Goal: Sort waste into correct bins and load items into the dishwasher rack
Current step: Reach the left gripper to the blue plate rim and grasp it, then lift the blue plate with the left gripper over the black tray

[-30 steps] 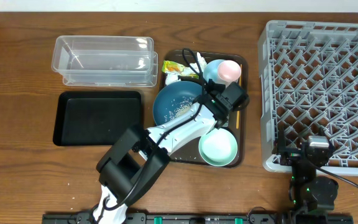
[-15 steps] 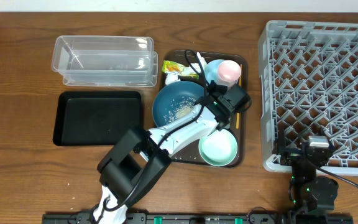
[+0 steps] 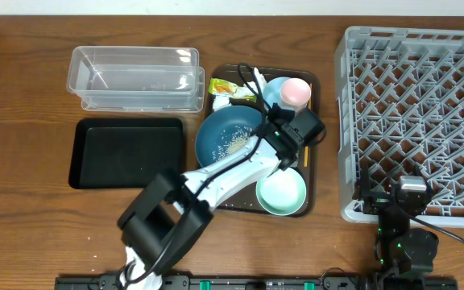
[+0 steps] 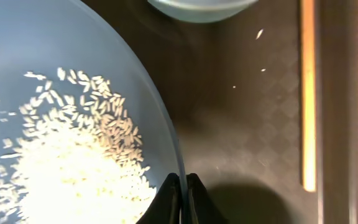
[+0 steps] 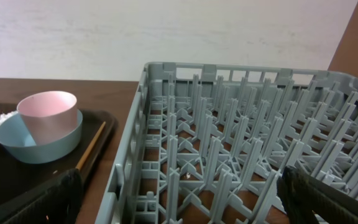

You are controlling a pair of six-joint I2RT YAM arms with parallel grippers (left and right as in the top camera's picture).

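Pinching the dark blue bowl (image 4: 55, 81) rim at its 3 o'clock, the left end effector (image 4: 182, 194) is fully closed. Bowl, holding rice (image 4: 61, 162), sits on the tray (image 4: 247, 124). The right end effector (image 5: 182, 196), spread wide and empty, sits at the rack's (image 5: 241, 143) 6 o'clock.

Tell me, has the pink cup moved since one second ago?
No. The pink cup stays inside the light blue bowl, at the same corner of the brown tray.

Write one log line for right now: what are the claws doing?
left claw: shut on dark blue bowl rim | inside: rice | right claw: open, empty, by rack
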